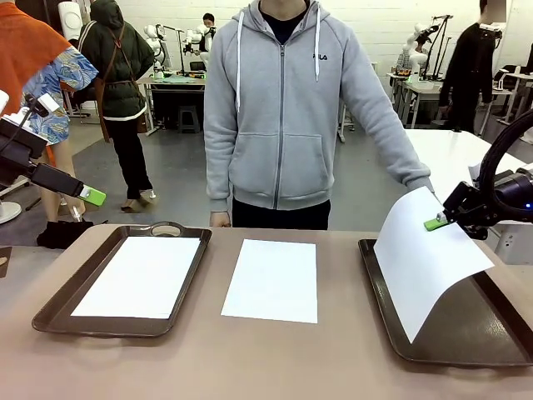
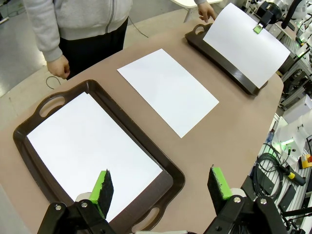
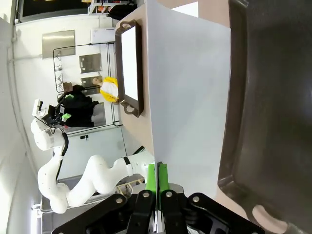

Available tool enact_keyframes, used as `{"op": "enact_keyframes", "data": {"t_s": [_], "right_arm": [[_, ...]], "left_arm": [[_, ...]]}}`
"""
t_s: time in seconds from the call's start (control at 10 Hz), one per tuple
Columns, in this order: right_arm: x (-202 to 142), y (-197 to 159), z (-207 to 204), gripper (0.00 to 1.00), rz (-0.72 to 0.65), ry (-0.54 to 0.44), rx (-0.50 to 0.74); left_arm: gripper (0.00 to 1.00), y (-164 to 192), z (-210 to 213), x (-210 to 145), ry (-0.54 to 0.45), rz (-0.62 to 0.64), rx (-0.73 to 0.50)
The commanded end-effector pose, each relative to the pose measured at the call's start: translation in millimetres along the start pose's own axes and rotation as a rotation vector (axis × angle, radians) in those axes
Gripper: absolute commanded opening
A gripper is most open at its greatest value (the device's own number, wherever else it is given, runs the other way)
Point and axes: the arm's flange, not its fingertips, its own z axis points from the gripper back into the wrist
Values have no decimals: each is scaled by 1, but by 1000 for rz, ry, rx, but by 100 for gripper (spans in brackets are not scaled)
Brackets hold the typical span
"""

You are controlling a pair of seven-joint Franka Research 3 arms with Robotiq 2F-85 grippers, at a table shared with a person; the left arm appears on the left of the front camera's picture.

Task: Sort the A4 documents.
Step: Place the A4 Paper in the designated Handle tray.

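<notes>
Three white A4 documents show. One sheet (image 1: pixel 143 276) lies flat in the left brown tray (image 1: pixel 50 312). Another sheet (image 1: pixel 272 279) rests on the bare table between the trays. The third sheet (image 1: pixel 426 260) hangs tilted over the right tray (image 1: pixel 466 346), the middle of its right edge pinched by my right gripper (image 1: pixel 435 222), which is shut on it; a person's hand (image 1: pixel 423 187) is close behind the sheet's far corner. From the right wrist the held sheet (image 3: pixel 190 92) rises from the closed fingers (image 3: pixel 157 176). My left gripper (image 1: pixel 92 196) is open, raised above the left tray's side, holding nothing (image 2: pixel 161 185).
A person in a grey hoodie (image 1: pixel 283 108) stands at the table's far edge, the other hand (image 1: pixel 220 219) near the left tray's handle. Cables and equipment (image 2: pixel 282 165) lie beside the table's right end. Other people stand farther back.
</notes>
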Motion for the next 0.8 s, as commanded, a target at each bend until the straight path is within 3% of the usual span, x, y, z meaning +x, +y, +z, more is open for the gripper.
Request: {"op": "enact_keyframes", "data": {"t_s": [0.0, 0.7], "right_arm": [[13, -5, 6, 1, 49, 27, 18], [33, -51, 10, 1, -5, 47, 150]], "left_arm": [[100, 0, -1, 0, -4, -1, -5], [100, 0, -1, 0, -4, -1, -5]]}}
